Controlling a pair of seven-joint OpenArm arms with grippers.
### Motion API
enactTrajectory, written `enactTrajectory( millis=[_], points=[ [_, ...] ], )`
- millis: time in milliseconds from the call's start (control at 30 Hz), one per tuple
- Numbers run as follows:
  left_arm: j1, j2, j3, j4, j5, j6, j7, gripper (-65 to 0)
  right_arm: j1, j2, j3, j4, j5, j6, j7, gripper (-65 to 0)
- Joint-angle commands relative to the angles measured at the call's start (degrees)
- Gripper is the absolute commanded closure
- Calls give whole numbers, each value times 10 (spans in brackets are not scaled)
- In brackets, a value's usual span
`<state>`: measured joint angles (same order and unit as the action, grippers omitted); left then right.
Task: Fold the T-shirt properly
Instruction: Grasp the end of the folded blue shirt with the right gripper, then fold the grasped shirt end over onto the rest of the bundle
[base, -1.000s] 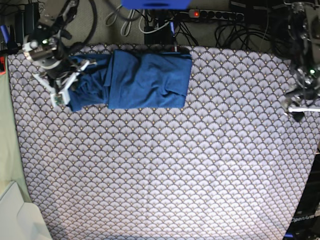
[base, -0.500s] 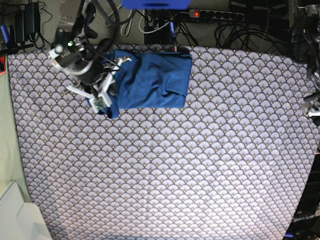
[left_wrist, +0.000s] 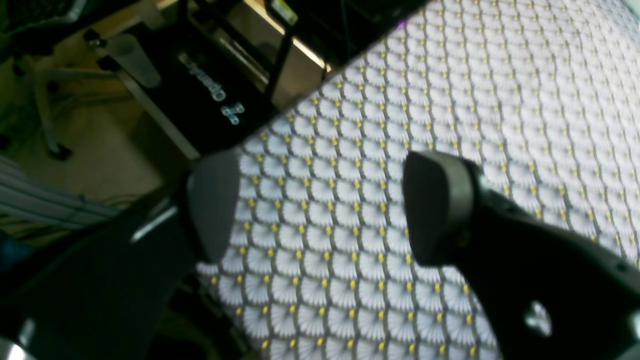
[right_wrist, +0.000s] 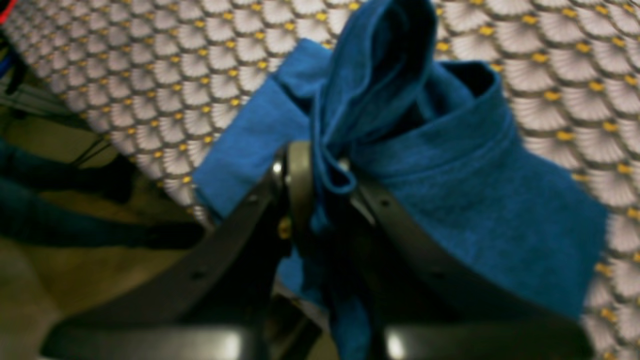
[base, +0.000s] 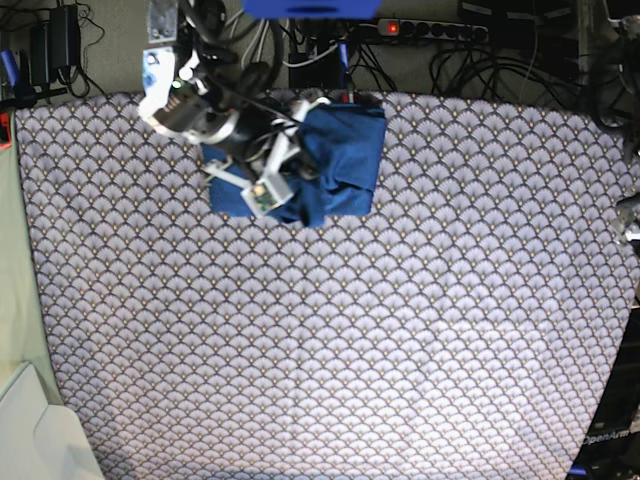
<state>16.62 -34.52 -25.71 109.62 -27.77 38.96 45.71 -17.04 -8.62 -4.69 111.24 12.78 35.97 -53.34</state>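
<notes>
From the base view I see the table covered edge to edge by a grey-white scallop-patterned cloth (base: 330, 330), each scale tipped with a small yellow dot, and beyond its far edge a tangle of black cables and a power strip (base: 432, 30) with a red light. A pale green surface (base: 15, 280) runs down the near-left side, with a white corner at the bottom. The T-shirt (base: 335, 160) lies bunched at the far edge of the cloth, left of centre in that view, folded into a compact blue block. My right gripper (base: 290, 172) sits over the shirt's left part, its arm reaching in from the top left. The right wrist view gives me what the overhead cannot: the two dark fingers (right_wrist: 299, 180) are pressed together on a rolled fold of blue fabric (right_wrist: 380, 90), which stands up in a loop past the tips, while the rest of the shirt spreads on the patterned cloth to the right. The left arm is barely caught at the base view's right edge, so I rely on the left wrist view, where the left gripper (left_wrist: 320, 210) hangs over bare scalloped cloth near the table's edge with its pads wide apart and nothing between them. That view also shows the floor off the table and a black frame piece (left_wrist: 210, 90) with white lettering I cannot read.
</notes>
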Motion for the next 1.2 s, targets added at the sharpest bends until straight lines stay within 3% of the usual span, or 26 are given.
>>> enactTrajectory(
  millis=[0, 233, 433, 833, 1167],
  points=[
    [-3, -23, -6, 9, 3, 10, -12, -499, 3, -4, -7, 2, 15, -1, 13, 0],
    [-10, -42, -7, 9, 5, 10, 54, -499, 30, -4, -29, -74, 46, -1, 14, 0],
    [-10, -43, -7, 3, 6, 10, 57, -499, 63, -4, -55, -104, 80, -3, 14, 0],
    [-10, -40, -7, 2, 6, 10, 56, -499, 104, -4, -126, -121, 80, -3, 27, 0],
    [-10, -39, -7, 3, 6, 10, 58, -499, 117, -4, -131, -153, 80, -3, 34, 0]
  ],
)
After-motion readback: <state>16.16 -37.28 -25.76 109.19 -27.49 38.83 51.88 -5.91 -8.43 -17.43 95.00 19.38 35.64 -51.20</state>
